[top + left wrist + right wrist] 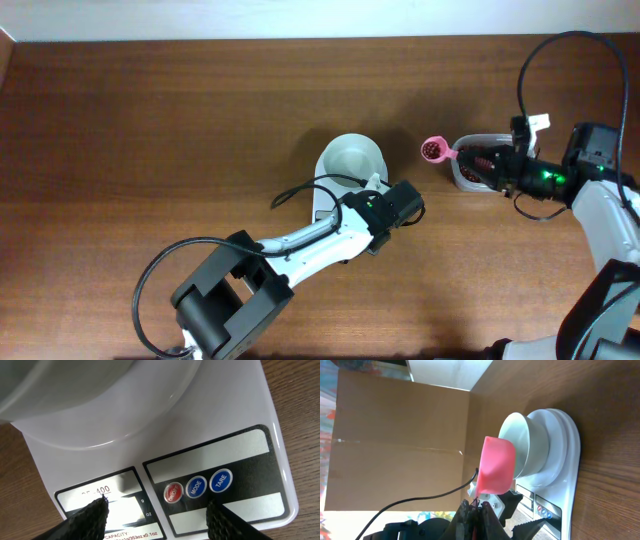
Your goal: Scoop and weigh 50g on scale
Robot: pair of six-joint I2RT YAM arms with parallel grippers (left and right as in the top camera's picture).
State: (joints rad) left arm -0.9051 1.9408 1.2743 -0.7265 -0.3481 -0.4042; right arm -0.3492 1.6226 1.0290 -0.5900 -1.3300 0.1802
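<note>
The right gripper (476,515), clamped on a pink spoon (496,467) of beans (433,151), hovers between tub (468,182) and bowl (352,158); the left gripper (156,510) hangs part-open and empty above the buttons of the scale (240,420) at centre; best carry the spoon level leftward, tipping slowly over the bowl.

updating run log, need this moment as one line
left gripper open above scale | right gripper shut on pink spoon with beans | bowl on scale

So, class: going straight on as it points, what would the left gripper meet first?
The left gripper would probably meet the scale, its front panel near the red button; depth is unclear.
</note>
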